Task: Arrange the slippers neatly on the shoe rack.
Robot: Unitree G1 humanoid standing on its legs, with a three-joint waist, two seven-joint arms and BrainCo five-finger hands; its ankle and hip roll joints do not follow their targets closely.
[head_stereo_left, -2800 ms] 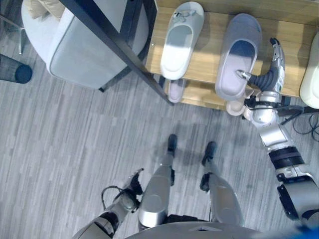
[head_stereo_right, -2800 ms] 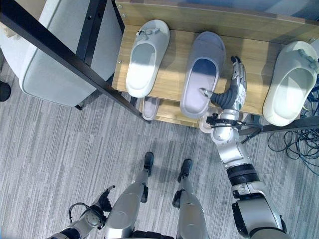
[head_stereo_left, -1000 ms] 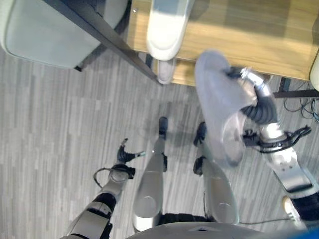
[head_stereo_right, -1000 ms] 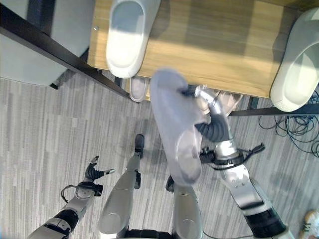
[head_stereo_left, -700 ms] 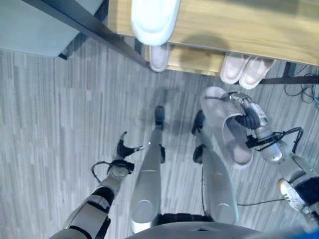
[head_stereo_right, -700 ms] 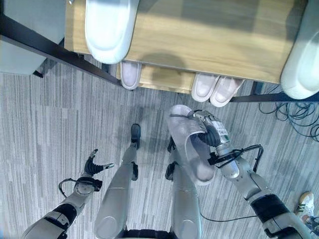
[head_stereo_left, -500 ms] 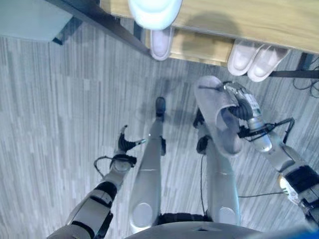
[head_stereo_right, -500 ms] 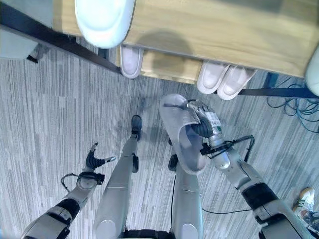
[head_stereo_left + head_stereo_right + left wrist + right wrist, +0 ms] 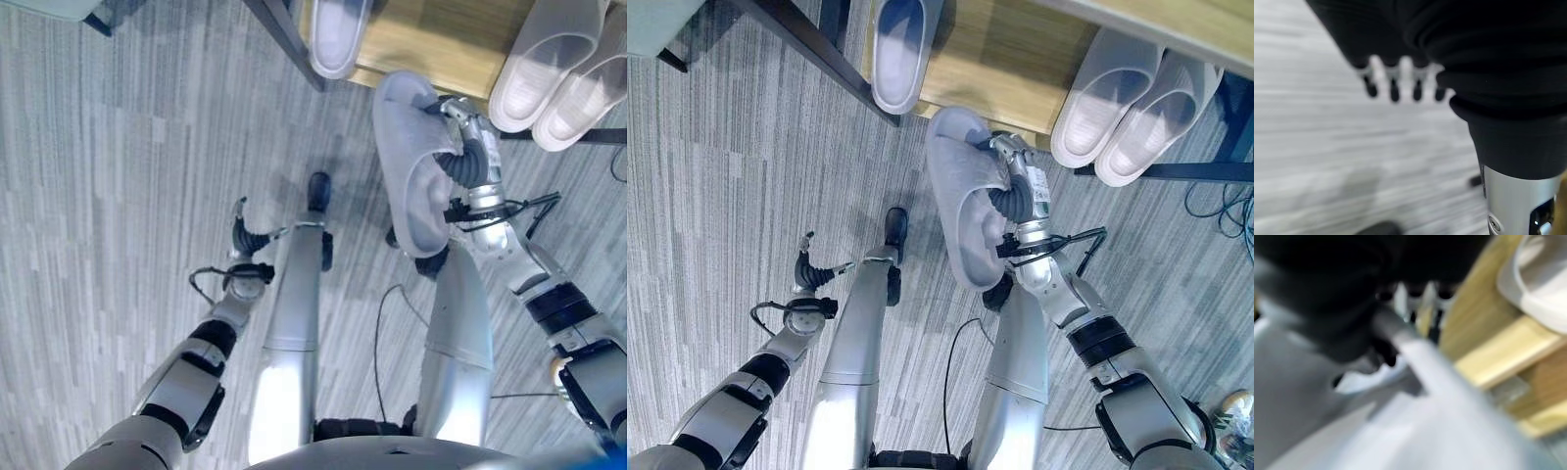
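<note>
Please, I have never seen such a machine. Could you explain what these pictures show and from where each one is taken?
This is a humanoid robot looking down from cameras in its head; two close pictures come from cameras on its wrists. Its right hand is curled round a grey slipper, held above the carpeted floor before the low wooden shelf of a shoe rack. On that shelf lie a pair of pale slippers and a single slipper. The left hand hangs empty at the robot's side, fingers relaxed.
</note>
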